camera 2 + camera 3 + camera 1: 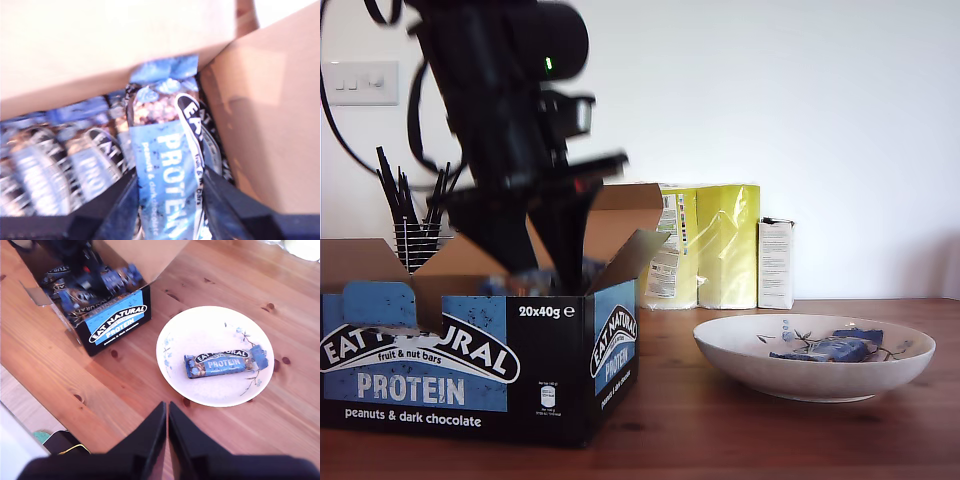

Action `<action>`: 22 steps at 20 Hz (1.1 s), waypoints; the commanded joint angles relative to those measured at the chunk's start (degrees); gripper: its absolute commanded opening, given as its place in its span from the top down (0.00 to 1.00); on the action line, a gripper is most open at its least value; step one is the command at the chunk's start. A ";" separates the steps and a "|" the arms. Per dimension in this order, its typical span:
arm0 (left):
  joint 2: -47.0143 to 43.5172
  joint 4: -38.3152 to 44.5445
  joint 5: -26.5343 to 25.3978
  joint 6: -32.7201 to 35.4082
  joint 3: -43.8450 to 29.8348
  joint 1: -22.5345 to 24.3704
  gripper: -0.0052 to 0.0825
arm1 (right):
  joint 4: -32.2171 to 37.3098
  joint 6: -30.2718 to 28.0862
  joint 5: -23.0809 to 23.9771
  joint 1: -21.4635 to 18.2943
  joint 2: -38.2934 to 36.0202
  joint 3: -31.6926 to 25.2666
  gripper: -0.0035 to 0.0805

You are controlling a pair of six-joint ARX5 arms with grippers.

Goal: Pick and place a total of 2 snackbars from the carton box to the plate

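Midway: second pick in hand. My first gripper [170,200], inside carton box [470,350] at lower left of exterior view, clamps upright snackbar [165,165] between its jaws. Next move, by my judgement: lift straight up past brown flaps, carry across to plate [750,365] at lower right of exterior view. One bar [225,362] already lies on plate. My second gripper [167,435] hangs above table [115,385], jaws together, empty. Box count: several bars, blurred, number unclear.

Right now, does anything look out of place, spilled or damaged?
Nothing stands out. One snackbar lies flat in the plate, the carton box stands upright with flaps open, and my first pincer is around another bar inside it.
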 commanded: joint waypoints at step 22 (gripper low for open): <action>-5.92 25.00 3.32 3.93 6.05 -9.20 0.68 | -4.33 4.76 -2.21 -0.07 -13.18 1.64 0.97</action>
